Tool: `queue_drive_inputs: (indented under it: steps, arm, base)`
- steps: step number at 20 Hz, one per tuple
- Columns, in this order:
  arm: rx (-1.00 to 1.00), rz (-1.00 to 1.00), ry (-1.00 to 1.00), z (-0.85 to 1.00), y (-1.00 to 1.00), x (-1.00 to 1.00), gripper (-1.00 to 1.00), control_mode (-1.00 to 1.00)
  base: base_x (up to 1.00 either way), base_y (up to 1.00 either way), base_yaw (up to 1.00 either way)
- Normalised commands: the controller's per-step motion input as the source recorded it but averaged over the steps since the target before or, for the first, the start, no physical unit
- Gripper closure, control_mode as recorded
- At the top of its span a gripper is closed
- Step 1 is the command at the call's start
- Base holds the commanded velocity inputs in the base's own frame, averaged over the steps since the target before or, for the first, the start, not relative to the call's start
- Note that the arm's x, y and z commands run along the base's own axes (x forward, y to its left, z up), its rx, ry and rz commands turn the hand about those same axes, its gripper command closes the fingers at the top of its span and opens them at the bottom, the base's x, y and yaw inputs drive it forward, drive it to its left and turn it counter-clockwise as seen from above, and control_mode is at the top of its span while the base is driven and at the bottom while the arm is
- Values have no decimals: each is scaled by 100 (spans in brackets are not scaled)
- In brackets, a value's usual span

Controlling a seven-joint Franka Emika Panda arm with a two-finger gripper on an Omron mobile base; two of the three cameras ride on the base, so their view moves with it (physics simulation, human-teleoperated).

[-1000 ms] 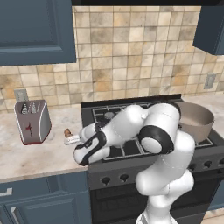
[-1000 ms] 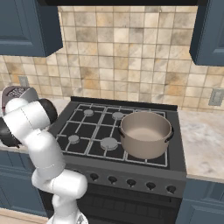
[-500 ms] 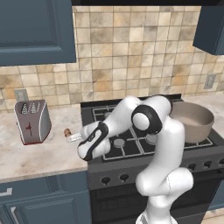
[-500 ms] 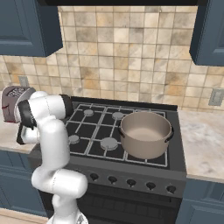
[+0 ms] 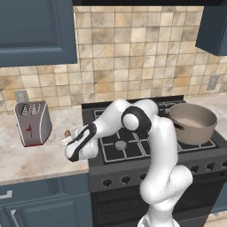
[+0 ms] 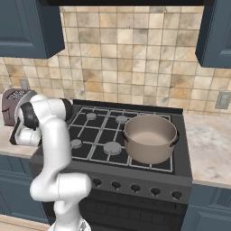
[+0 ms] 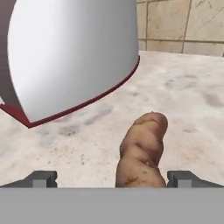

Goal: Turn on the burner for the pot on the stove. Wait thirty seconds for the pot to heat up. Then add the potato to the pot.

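The potato [image 7: 142,153], a small brown bent lump, lies on the beige counter between the toaster and the stove [image 5: 133,146]; its end peeks out by the hand [image 5: 67,133]. My gripper [image 7: 113,179] is open, its two dark fingertips [image 7: 41,178] standing wide on either side of the potato's near end without touching it. In the left base view the gripper [image 5: 68,141] hangs low over the counter just left of the stove. The pot [image 5: 193,122] sits on the stove's front right burner [image 6: 150,137], with nothing inside it.
A silver toaster [image 5: 32,123] with a red mark stands just beyond the potato and looms large in the hand view [image 7: 70,52]. Dark knobs [image 6: 135,188] line the stove's front. Blue cabinets hang above; the tiled wall is behind.
The arm has swung left and lowered the hand over the counter toward the potato. The jaws stayed wide. Pot and potato have not moved.
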Motion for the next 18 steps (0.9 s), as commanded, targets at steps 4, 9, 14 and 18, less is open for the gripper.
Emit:
queue_drive_inputs:
  steps: [4, 9, 14, 18]
  arm:
    - [0, 0, 0, -28, 14, 0, -100, -100]
    - [0, 0, 1, -31, 0, 0, -100, -100]
    - [-1, -3, 11, -30, 0, 0, -100, -100]
    - [0, -3, 15, -20, -3, 7, -100, -100]
  base:
    - [0, 0, 0]
    - [0, 0, 0]
    - [0, 0, 0]
    - [0, 0, 0]
